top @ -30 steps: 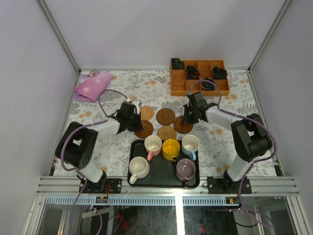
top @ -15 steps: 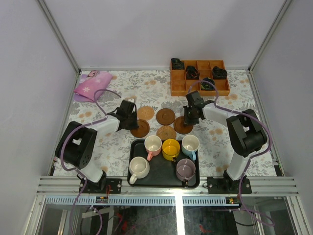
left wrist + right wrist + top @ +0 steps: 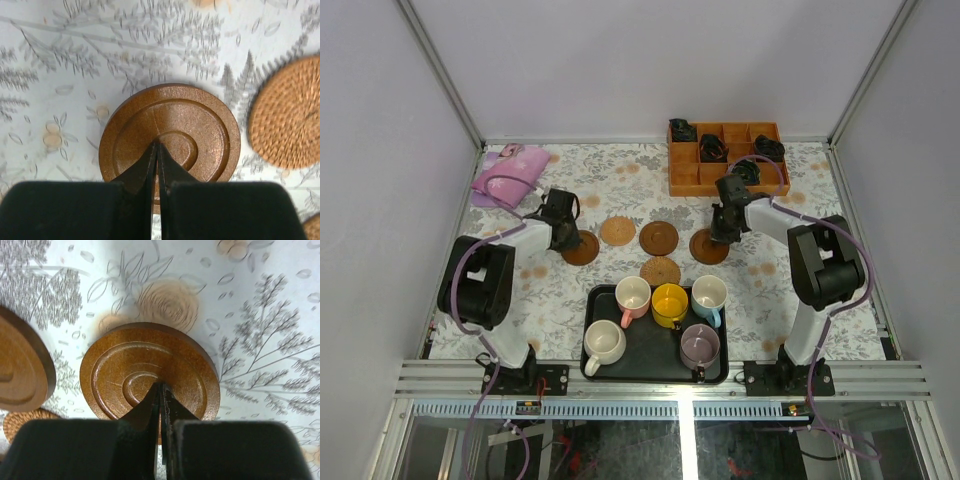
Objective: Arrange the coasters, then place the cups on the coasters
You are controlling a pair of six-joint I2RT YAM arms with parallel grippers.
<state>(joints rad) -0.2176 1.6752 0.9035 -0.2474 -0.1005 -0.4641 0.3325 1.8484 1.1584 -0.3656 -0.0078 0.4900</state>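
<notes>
Five coasters lie on the cloth behind the tray: a dark one (image 3: 586, 250) at the left, a tan one (image 3: 617, 231), a dark one (image 3: 659, 238), a tan one (image 3: 661, 271) and a dark one (image 3: 707, 250) at the right. My left gripper (image 3: 570, 238) is shut, its tips resting on the centre of the left dark coaster (image 3: 190, 125). My right gripper (image 3: 718, 237) is shut too, tips on the right dark coaster (image 3: 125, 365). The cups stand in the black tray (image 3: 650, 370): pink (image 3: 633, 295), yellow (image 3: 670, 303), light blue (image 3: 709, 295), cream (image 3: 604, 343), mauve (image 3: 700, 346).
An orange wooden compartment box (image 3: 727, 157) with black coiled items stands at the back right. A pink cloth (image 3: 510, 175) lies at the back left. In the left wrist view a tan woven coaster (image 3: 287, 112) sits just right of the dark one.
The left gripper has slid its dark coaster to the left and a little farther back. The right gripper has pushed its dark coaster to the right. Both stayed shut.
</notes>
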